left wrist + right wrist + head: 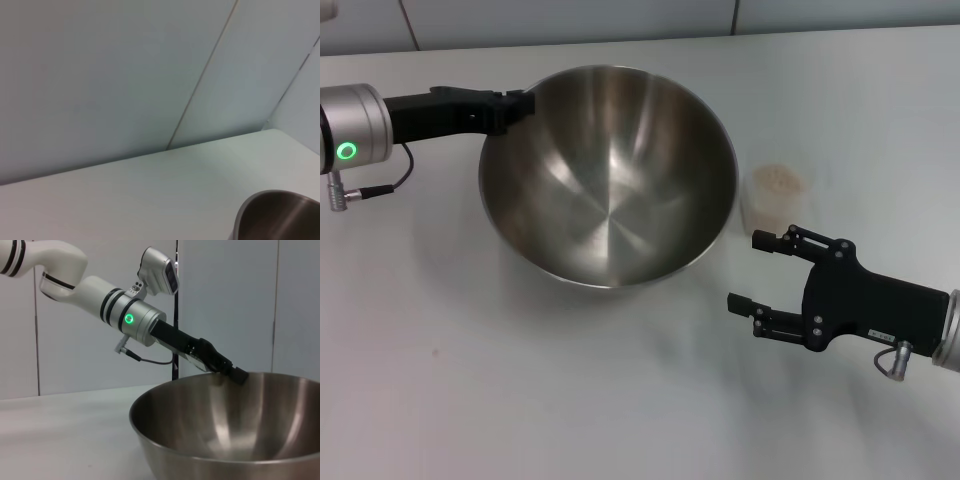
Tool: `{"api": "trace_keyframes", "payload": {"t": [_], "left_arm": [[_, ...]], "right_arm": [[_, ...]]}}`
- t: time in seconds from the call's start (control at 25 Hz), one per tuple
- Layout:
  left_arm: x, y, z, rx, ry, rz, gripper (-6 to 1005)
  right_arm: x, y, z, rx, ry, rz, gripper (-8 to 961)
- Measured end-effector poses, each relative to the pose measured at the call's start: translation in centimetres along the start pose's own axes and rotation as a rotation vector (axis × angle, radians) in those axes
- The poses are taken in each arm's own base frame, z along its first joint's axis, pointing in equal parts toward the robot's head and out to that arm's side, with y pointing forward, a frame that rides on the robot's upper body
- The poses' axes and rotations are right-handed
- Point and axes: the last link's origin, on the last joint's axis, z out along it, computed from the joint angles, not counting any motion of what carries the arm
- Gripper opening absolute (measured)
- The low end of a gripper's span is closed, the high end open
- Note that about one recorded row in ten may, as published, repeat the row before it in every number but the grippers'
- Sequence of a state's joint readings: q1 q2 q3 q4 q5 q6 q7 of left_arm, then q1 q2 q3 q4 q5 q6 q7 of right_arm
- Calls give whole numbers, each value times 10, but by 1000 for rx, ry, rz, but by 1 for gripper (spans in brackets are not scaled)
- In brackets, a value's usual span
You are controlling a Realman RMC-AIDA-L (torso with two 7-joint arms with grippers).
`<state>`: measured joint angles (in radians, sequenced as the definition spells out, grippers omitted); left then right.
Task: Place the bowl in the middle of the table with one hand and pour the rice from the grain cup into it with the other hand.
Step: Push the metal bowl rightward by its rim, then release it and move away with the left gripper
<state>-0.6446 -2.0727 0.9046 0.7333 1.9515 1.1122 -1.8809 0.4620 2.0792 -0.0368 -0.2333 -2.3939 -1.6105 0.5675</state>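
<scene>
The steel bowl (608, 175) stands on the white table (470, 380), near its middle. My left gripper (520, 105) reaches in from the left and is shut on the bowl's far left rim; the right wrist view shows that gripper (237, 374) pinching the rim of the bowl (225, 430). A slice of the bowl (280, 215) also shows in the left wrist view. The clear grain cup (777, 205) stands upright just right of the bowl, with pale rice (780, 180) inside. My right gripper (752, 272) hovers open in front of the cup, apart from it, with nothing between its fingers.
A pale panelled wall (125, 75) runs behind the table's far edge. Bare tabletop (570, 400) lies in front of the bowl and to its left. The left arm's silver wrist (355, 125) with a green light hangs over the table's left side.
</scene>
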Motion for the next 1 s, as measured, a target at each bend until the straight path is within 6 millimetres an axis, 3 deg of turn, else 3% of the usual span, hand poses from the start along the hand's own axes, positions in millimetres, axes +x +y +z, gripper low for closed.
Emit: {"api": "trace_keyframes", "payload": {"t": [1.0], "left_arm": [[-13, -6, 9, 38, -22, -14, 86]], "right_arm": [[0, -1, 0, 1, 1, -2, 783]]}}
